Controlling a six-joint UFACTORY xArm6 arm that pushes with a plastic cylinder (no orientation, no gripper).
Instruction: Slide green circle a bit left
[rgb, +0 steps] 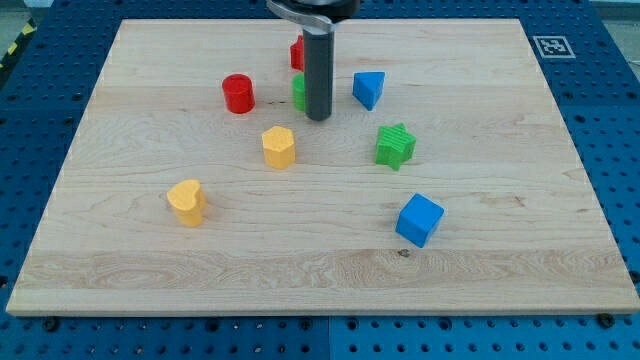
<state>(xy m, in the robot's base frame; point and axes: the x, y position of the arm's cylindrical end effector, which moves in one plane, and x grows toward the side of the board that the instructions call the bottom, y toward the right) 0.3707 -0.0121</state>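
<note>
- Nearest the camera, we are seeing a blue cube sitting toward the view's bottom right of the wooden board, with a yellow heart-shaped block lying at the lower left.
- Further up, a yellow hexagonal block and a green star are flanking the middle, well apart from each other.
- We are finding the green circle near the view's top centre, mostly hidden behind the rod; only its left edge is showing.
- Our tool has no jaws to spread or press; it is 1 plain rod, and my tip is resting on the board just at the green circle's right side, seemingly touching it, though we cannot tell for certain.
- A red cylinder is standing to the left, a red block is peeking out above, and a blue triangular block is lying to the right.
- We are judging the leftward push as about to begin or barely underway; the slide itself is remaining, with the red cylinder in the path calling for a short stroke.
</note>
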